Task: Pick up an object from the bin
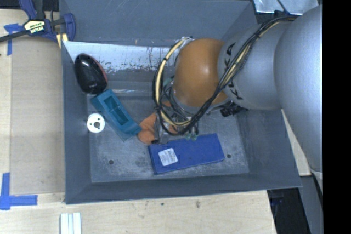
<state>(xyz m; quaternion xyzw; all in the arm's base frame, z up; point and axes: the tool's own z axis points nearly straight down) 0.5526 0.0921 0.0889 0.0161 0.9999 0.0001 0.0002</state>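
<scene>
Five loose things in the bin (77, 172). Gripper (164, 130) sits low at frame centre, touching or just beside a small orange lump (146, 131), right above the flat blue box (197, 152). We can't tell if it's apart or together. We judge the lump light and maybe soft, so pinch it across its narrow width. The box looks stiff and flat, hard to get under. Its white label (168, 157) has unreadable print. Arm (258, 74) reads KUKA. Black mouse (89, 74), teal tray (116, 112) and white ring (95, 123) lie left.
</scene>
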